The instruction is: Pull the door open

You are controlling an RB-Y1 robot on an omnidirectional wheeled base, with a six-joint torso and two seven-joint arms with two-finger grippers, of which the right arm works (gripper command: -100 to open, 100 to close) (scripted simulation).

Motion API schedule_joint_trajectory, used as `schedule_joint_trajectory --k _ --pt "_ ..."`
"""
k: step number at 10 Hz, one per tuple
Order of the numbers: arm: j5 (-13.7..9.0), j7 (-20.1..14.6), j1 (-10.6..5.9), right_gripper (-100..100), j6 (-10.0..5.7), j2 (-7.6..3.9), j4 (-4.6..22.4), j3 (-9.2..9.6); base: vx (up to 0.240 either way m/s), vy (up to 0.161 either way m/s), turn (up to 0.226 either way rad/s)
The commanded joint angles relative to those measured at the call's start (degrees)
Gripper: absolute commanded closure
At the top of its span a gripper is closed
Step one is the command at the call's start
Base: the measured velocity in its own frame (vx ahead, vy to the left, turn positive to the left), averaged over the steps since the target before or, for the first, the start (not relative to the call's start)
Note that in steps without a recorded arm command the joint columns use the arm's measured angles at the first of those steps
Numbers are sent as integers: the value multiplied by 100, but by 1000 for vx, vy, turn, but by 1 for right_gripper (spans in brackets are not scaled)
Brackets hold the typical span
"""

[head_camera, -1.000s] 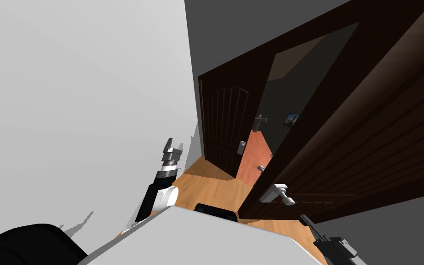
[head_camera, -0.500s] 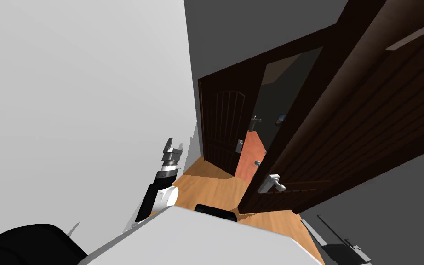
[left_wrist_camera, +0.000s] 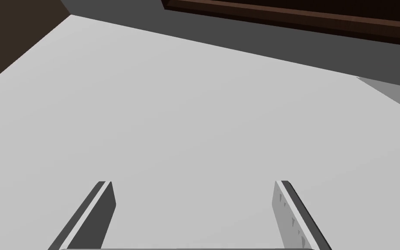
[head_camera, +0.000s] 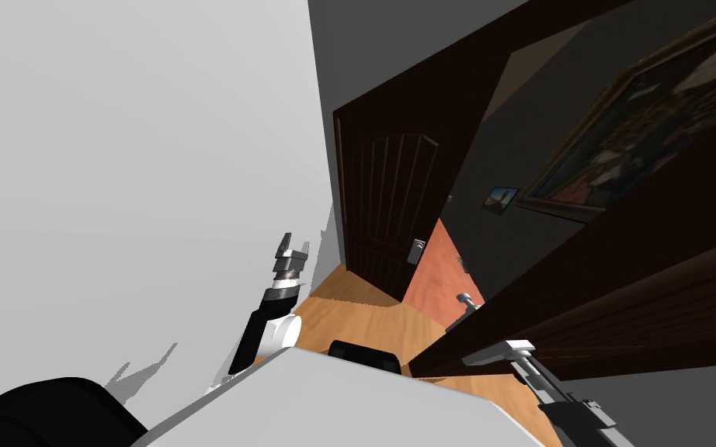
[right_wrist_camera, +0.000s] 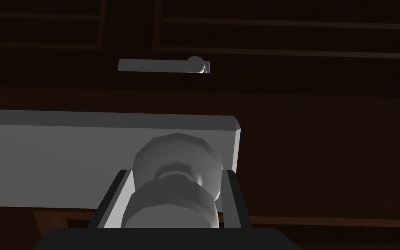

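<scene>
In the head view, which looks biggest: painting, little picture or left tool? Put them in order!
1. The painting, by far.
2. The left tool.
3. The little picture.

A light wooden floor (head_camera: 364,318) meets a reddish floor (head_camera: 434,268) beside the dark door (head_camera: 628,310).

Dark wood door (right_wrist_camera: 325,152), smooth grey metal handle (right_wrist_camera: 175,160)
</scene>
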Motion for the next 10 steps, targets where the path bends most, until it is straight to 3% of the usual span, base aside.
schedule_joint_trajectory --k 1,5,10 --pt "3 1 8 100 -6 2 6 3 -38 -15 13" --pt "3 1 8 100 -6 2 6 3 -22 -7 -4" --pt "259 -24 54 100 -335 -39 -51 116 -161 -117 37"
